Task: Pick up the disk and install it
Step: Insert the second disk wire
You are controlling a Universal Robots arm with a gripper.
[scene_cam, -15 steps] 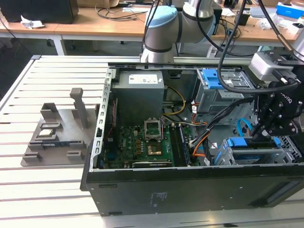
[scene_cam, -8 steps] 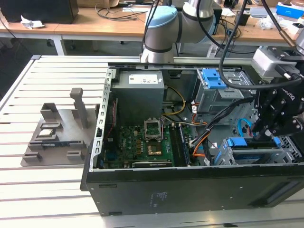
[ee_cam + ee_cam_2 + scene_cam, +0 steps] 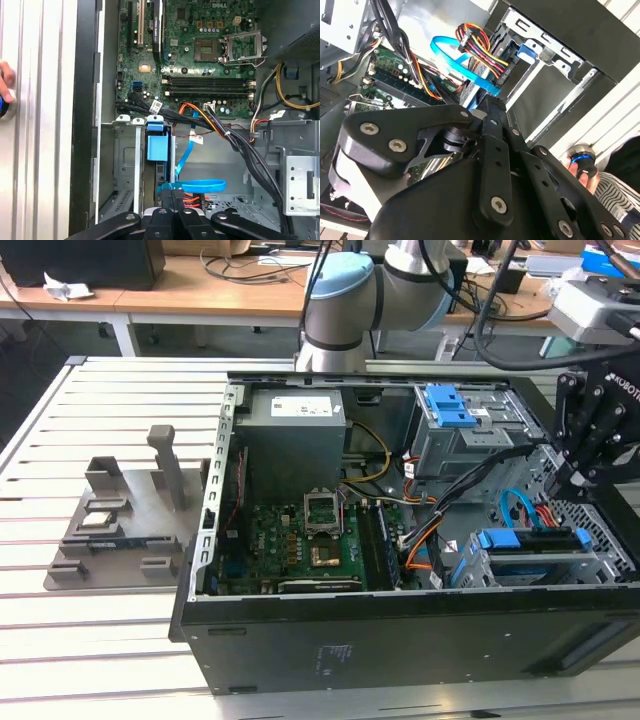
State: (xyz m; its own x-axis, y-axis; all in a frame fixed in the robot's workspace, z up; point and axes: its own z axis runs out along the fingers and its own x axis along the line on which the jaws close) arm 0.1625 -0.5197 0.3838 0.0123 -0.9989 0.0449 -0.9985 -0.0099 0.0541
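While the disk (image 3: 530,540) sits on its edge in the metal drive cage (image 3: 545,565) of the open computer case (image 3: 400,620), its long side runs along the cage, from the motherboard (image 3: 290,540) side toward the case wall. Its blue rail faces up. In the first wrist view the disk (image 3: 159,150) lies just ahead of the pincer (image 3: 171,192), whose fingers are pressed together with nothing between them. A blue cable (image 3: 192,186) loops right by the fingertips. The grey stand (image 3: 125,515) rests far off on the slatted table (image 3: 60,440).

disk (image 3: 530,540) in case (image 3: 400,640) bay | stand (image 3: 120,520) on exterior view's left
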